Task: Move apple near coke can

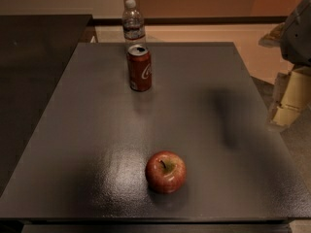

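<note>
The red apple (165, 172) with yellowish patches and a dark stem sits on the dark table (87, 130), near its front edge and a little right of the middle. The red coke can (139, 67) stands upright toward the far left of the table, well apart from the apple. My gripper (290, 97) hangs at the right edge of the view, beyond the table's right side and above the floor, far from both the apple and the can. It holds nothing that I can see.
A clear plastic water bottle (132, 25) stands just behind the can at the table's far edge. A dark counter (34, 57) lies to the left. The arm's shadow (228, 115) falls on the right part of the table.
</note>
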`<state>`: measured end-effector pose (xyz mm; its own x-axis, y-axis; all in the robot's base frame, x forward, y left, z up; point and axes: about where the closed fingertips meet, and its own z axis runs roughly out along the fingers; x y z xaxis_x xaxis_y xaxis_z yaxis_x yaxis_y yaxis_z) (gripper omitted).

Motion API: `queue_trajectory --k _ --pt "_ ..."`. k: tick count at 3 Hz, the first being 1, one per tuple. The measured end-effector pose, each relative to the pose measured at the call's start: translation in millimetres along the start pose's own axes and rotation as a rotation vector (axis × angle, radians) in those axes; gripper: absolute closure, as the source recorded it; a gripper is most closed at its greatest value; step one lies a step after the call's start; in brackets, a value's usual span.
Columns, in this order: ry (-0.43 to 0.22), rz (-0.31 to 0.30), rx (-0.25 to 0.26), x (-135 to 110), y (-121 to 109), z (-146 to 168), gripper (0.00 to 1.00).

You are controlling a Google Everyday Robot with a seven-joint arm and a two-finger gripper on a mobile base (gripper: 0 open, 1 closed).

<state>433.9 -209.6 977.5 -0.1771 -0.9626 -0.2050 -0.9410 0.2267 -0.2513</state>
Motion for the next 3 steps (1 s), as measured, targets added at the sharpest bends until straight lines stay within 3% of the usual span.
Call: queue_trajectory --k 2,3 --pt "-0.132 -0.136 -0.101 -30.7 36.8 29.3 0.0" --pt "-0.193 -0.197 -0.152 -59.1 69.6 52.2 0.0"
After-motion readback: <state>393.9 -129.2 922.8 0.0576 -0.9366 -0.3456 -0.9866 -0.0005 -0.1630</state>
